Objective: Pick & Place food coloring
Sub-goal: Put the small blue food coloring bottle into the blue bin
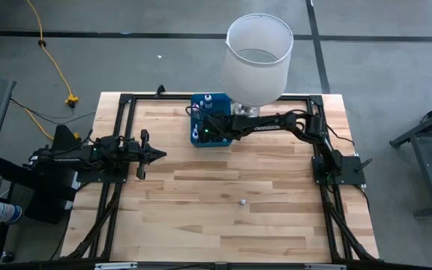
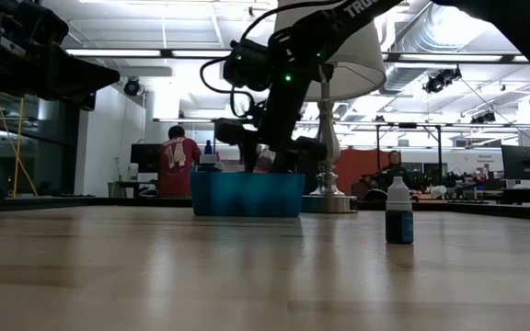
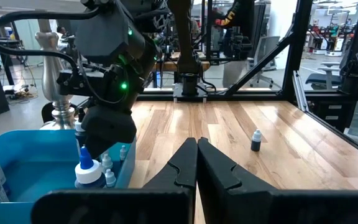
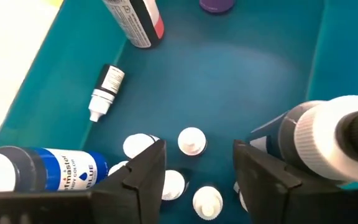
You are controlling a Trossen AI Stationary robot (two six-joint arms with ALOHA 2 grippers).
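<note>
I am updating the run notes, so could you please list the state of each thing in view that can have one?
Right gripper: open, empty, inside the blue bin over upright small bottles.
Left gripper: shut, empty, waiting at the table's left.
Lone bottle: upright on the table, outside the bin, capped.
Small bottle by the bin wall: lying on its side.
Lamp: upright beside the bin.
</note>
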